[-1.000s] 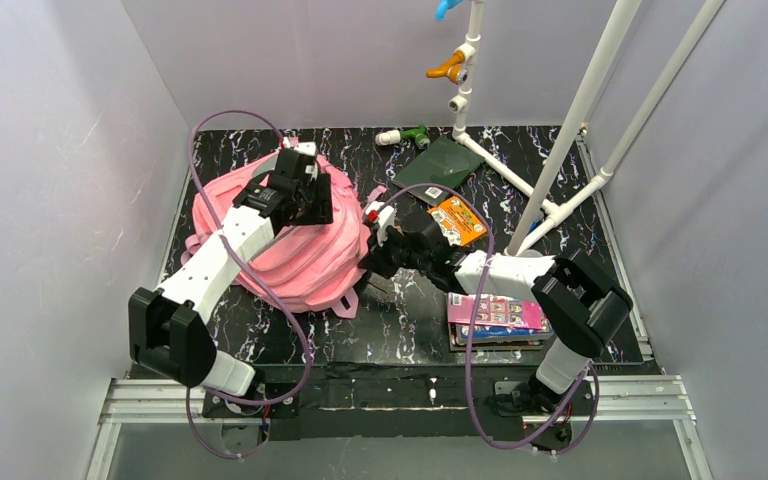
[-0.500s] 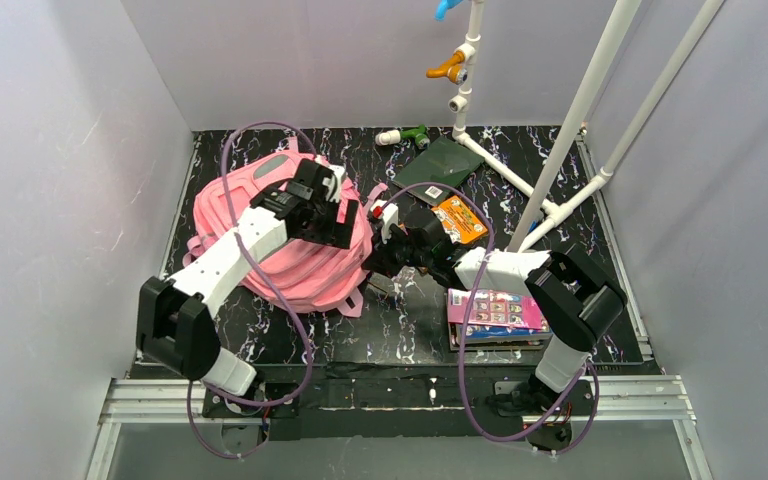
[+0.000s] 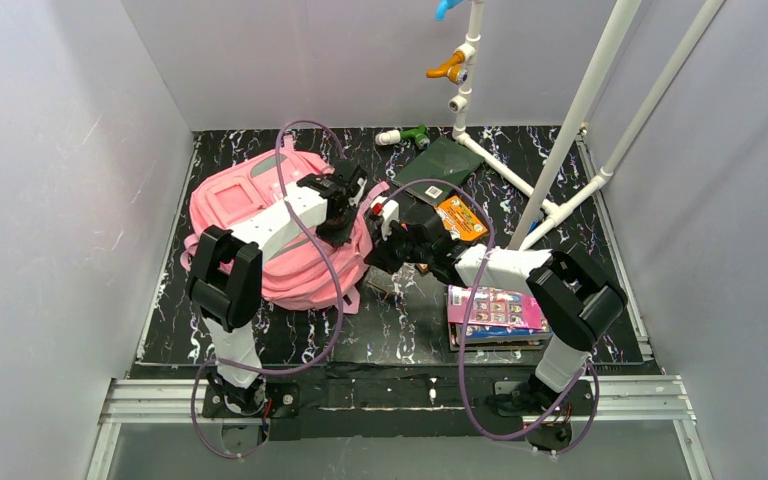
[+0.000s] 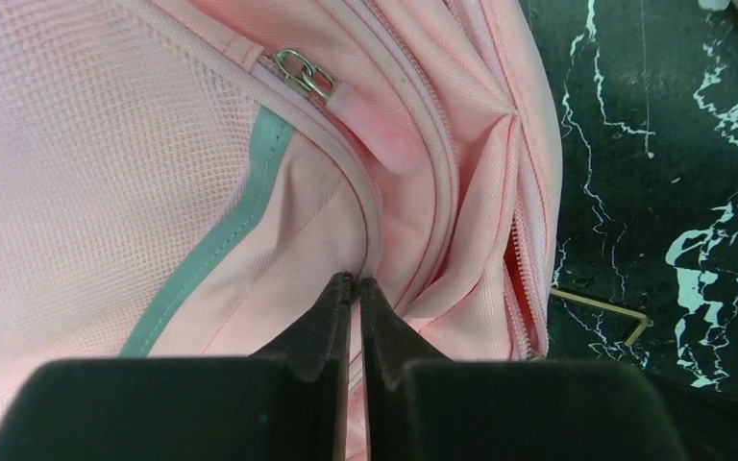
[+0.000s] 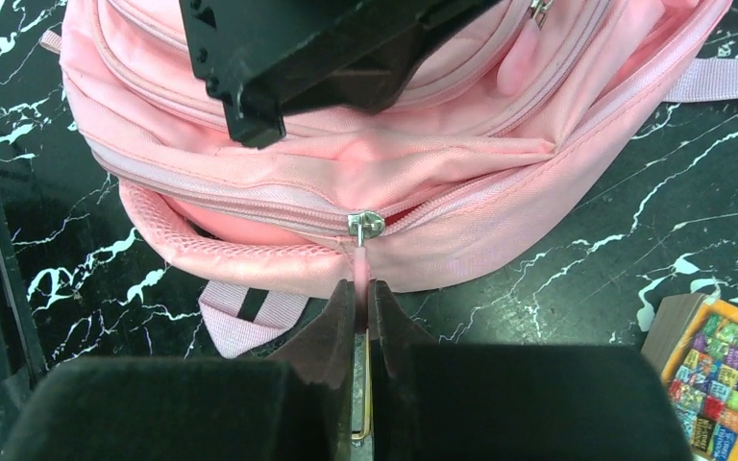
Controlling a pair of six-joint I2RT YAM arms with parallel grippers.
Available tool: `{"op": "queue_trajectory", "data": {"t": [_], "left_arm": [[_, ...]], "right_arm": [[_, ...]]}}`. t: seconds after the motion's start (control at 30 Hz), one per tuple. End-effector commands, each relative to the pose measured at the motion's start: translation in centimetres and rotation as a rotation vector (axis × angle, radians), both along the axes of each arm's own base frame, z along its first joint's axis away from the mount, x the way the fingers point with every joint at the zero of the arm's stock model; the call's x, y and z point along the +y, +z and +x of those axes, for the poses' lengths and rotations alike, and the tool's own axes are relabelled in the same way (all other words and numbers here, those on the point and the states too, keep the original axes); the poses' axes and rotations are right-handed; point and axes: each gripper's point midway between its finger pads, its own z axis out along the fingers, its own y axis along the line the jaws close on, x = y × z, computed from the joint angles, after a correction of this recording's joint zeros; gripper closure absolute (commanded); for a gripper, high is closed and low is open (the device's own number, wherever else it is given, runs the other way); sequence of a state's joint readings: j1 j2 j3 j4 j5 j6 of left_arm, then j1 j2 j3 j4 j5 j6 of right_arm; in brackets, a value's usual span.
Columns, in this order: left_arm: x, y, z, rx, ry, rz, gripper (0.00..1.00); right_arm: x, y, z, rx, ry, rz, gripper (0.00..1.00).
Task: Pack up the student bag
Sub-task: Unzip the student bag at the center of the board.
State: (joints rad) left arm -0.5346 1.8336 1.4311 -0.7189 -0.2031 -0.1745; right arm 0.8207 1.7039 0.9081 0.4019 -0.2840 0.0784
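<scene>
Over by the right pincer's camera, an orange book cover [image 5: 721, 379] carries the words "YOU READ" along its edge, above a grid of tiny coloured pictures; from overhead, the orange packet [image 3: 457, 220] and the pink book [image 3: 497, 310] bear print too small to read.

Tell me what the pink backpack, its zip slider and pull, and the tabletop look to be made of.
The student bag: matte woven cloth, probably synthetic; the weave grain shows, and its mesh panel is open netting. Its zip slider: metal, shiny silver. Its zip pull: a soft pink tab, rubber or fabric, unclear which. The tabletop: black marble-patterned sheet, likely printed, slightly glossy.
</scene>
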Motion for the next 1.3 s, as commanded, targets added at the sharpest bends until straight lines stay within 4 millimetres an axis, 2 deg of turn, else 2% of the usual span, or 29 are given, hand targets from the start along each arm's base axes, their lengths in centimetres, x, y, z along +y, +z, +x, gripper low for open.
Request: {"op": "queue_trajectory", "data": {"t": [0.0,0.13,0.27,0.37,0.53,0.57,0.63,0.7,0.8,0.83,0.93,1.03,1.07,1.17,1.27], "left_arm": [[2.7,3.1,2.7,-0.103,0.088,0.038,1.0],[3.2,6.4,4.7,-0.183,0.221,-0.107,1.0],[2.1,9.3,6.1,-0.267,0.28,-0.283,1.0],[1.8,11.0,6.8,-0.332,0.299,-0.331,1.0],[2.1,12.5,7.8,-0.403,0.326,-0.344,1.0],[2.1,12.7,7.9,-0.407,0.324,-0.348,1.0],[1.7,13.2,7.6,-0.404,0.301,-0.368,1.0],[1.6,13.5,6.8,-0.395,0.273,-0.386,1.0],[1.7,13.3,4.5,-0.367,0.224,-0.406,1.0],[2.0,13.1,3.5,-0.358,0.214,-0.405,0.94],[3.3,12.3,-0.1,-0.33,0.216,-0.401,0.6],[4.0,10.9,-3.5,-0.271,0.228,-0.414,0.37],[4.2,10.4,-4.7,-0.248,0.241,-0.419,0.3],[4.7,9.4,-7.7,-0.194,0.277,-0.436,0.23],[5.0,8.8,-9.6,-0.173,0.349,-0.471,0.13]], "right_arm": [[1.3,3.6,1.1,-0.095,0.036,0.044,0.99],[1.2,4.6,1.8,-0.126,0.018,0.034,0.99],[1.9,5.9,1.4,-0.12,0.031,0.066,0.99],[3.1,6.2,-0.5,-0.128,0.081,0.07,0.99],[5.1,6.2,-6.3,-0.147,0.205,0.083,0.99],[5.0,6.1,-6.7,-0.171,0.22,0.078,0.99],[4.2,6.1,-5.8,-0.189,0.152,0.073,0.99],[3.1,6.3,-4.0,-0.195,0.096,0.073,0.99],[2.8,6.7,-3.1,-0.134,0.086,0.106,0.99],[2.9,6.6,-3.1,-0.118,0.094,0.112,0.99],[2.9,6.3,-3.2,-0.075,0.097,0.128,0.99],[2.1,5.9,-2.0,-0.041,0.033,0.149,0.99],[1.9,5.8,-1.6,-0.024,0.015,0.158,0.99],[1.0,5.2,-0.1,0.018,-0.033,0.165,0.99],[0.3,4.3,1.1,0.053,-0.067,0.135,0.99]]}}
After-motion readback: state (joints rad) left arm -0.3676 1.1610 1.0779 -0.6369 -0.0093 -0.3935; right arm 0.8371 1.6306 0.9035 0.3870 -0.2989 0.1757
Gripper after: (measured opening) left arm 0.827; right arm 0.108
